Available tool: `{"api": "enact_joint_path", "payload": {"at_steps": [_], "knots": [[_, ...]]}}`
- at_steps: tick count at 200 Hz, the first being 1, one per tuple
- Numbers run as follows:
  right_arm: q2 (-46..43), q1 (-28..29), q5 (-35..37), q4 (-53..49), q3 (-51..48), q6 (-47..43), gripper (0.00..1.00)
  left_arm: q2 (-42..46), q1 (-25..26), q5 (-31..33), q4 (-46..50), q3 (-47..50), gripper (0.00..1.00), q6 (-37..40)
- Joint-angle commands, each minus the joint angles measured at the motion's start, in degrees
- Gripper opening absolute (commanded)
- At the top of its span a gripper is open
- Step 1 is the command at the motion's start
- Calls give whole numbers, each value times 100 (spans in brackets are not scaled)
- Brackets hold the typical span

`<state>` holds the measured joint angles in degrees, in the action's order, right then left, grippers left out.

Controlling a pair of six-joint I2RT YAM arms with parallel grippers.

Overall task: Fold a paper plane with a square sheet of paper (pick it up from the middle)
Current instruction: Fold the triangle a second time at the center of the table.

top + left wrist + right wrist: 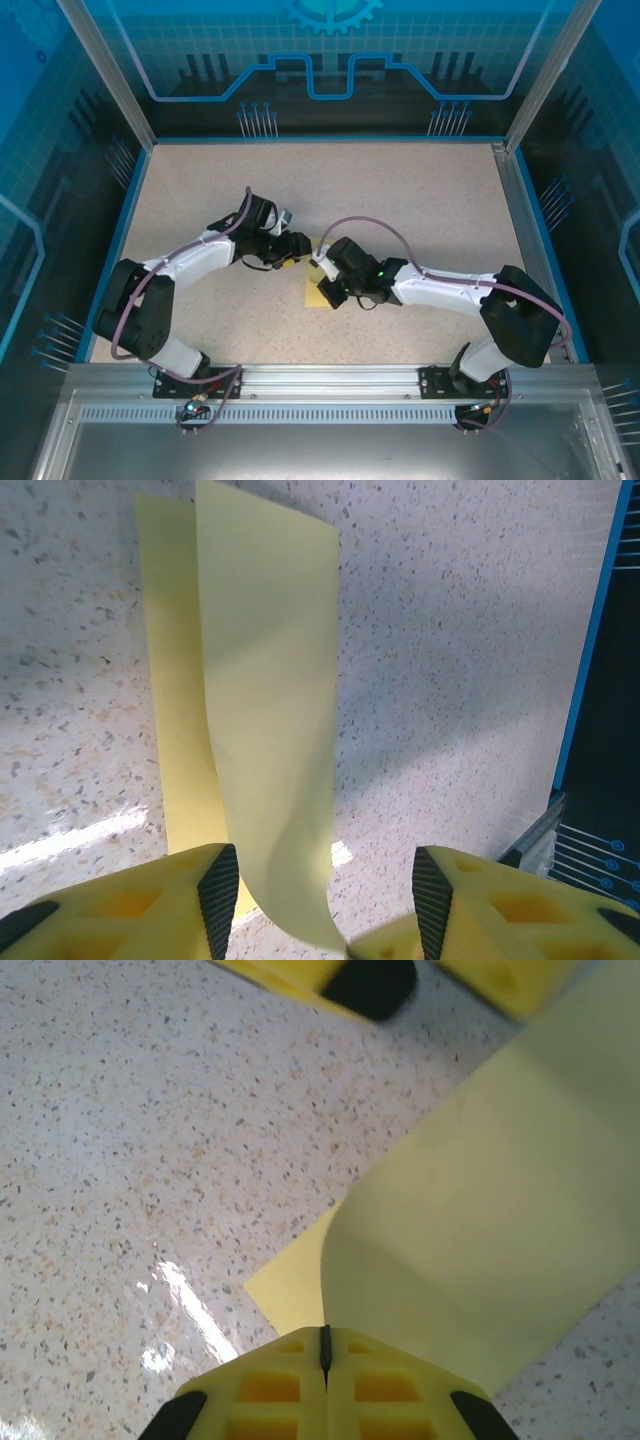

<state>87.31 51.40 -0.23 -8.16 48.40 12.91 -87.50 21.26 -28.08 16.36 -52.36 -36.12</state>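
1. In the right wrist view the right gripper point(325, 1360) is at the near edge. Its two yellow fingers are pressed flat together, with only a dark seam between them. They are clenched on an edge of the square sheet of thin pale-yellow paper point(480, 1240).
2. From that pinch the sheet rises and bends away to the right. A lower layer of it lies flat on the speckled beige tabletop point(150, 1140) just left of the fingers.
3. In the left wrist view the left gripper point(325, 905) is released, its black-padded fingers point(218, 895) standing well apart. The sheet point(270, 710) curls up through the gap, closer to the left pad. I cannot tell whether it touches that pad.
4. The sheet's near curl ends just above the bottom of the left wrist view. A far corner of it shows near the top of that view, but its full outline cannot be made out.
5. From above, the two grippers, left point(296, 250) and right point(322, 262), meet just beside each other at mid-table. The arms cover most of the sheet point(318, 293), leaving a small yellow patch showing below them.
6. Farther off, the table's blue rim point(598, 630) runs down the right side of the left wrist view.
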Motion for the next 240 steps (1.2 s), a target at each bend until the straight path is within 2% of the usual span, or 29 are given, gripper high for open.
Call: {"api": "enact_joint_path", "payload": {"at_steps": [1,31,133,201,240], "knots": [[-110,-322,-1139,359,-179,132,1,301,28,304,263,118,53,-115],[-111,-443,-1183,294,-162,104,2,404,28,286,285,187,53,-130],[606,-1845,-3427,1363,-479,327,3,379,213,-23,-363,591,56,-684],[1213,-2153,-3366,917,-40,119,4,225,568,52,-553,645,55,-826],[1454,-2221,-3260,677,166,-57,4,215,643,49,-606,711,46,-827]]}}
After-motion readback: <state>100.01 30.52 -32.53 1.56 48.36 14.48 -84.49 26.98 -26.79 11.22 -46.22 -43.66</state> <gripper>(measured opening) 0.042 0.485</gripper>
